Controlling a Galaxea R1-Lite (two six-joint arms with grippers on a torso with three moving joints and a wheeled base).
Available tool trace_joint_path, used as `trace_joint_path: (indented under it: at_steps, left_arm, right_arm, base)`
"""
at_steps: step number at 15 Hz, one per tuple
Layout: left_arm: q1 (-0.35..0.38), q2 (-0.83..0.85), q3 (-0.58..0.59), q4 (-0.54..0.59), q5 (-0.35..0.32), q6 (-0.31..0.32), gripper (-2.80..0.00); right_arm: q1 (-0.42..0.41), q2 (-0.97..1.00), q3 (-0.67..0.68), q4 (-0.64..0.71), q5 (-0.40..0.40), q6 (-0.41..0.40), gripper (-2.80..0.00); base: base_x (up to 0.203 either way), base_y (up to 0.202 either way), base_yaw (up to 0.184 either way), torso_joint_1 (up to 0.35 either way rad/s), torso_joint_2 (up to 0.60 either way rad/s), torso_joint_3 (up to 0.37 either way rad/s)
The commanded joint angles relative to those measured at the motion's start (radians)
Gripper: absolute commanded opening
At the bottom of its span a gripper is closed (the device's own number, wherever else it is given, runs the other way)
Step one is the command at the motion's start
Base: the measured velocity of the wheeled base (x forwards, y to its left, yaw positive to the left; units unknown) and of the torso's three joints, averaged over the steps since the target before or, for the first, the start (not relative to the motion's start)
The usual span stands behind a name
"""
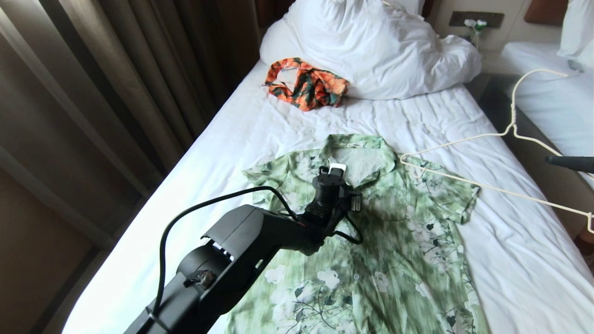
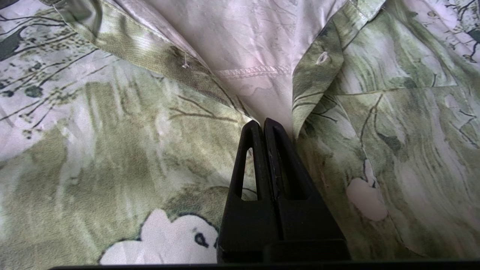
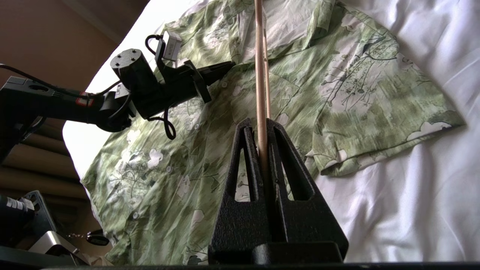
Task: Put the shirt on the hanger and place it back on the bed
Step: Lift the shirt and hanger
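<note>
The light green flowered shirt lies flat and face up on the bed, collar toward the pillows. My left gripper is shut, its tips pinched on the shirt's front edge at the bottom of the open neck. In the right wrist view the left gripper reaches in just below the collar. My right gripper is shut on the cream wire hanger and holds it in the air over the shirt's sleeve side. In the head view the hanger hovers by the bed's right edge, and the right gripper only peeks in.
An orange-and-green garment lies crumpled against the white pillows at the head of the bed. Curtains hang close along the bed's left side. A second white bed stands to the right across a narrow dark gap.
</note>
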Motion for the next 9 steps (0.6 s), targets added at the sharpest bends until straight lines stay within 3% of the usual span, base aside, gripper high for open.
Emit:
trace_joint_path:
  at_steps: [1, 4, 6, 9]
  left_arm:
    - [-0.004, -0.001, -0.001, -0.003, 0.002, 0.0, -2.8]
    - [-0.001, -0.015, -0.001, -0.007, 0.008, -0.002, -2.8]
    - [0.001, -0.038, 0.002, -0.006, 0.07, -0.002, -2.8]
    - [-0.015, -0.037, 0.021, 0.013, 0.097, 0.002, -2.8]
  right_arm:
    - [-0.001, 0.002, 0.0, 0.0, 0.008, -0.001, -2.8]
    - [0.0, 0.002, 0.001, 0.001, 0.007, -0.001, -2.8]
    - [0.001, 0.002, 0.001, 0.0, 0.007, -0.001, -2.8]
    - [0.001, 0.002, 0.003, 0.001, 0.007, -0.001, -2.8]
  base:
    - [0.0, 0.0, 0.0, 0.0, 0.0, 0.0]
    - [0.0, 0.0, 0.0, 0.0, 0.0, 0.0]
    - [0.0, 0.0, 0.0, 0.0, 0.0, 0.0]
    - [0.0, 0.0, 0.0, 0.0, 0.0, 0.0]
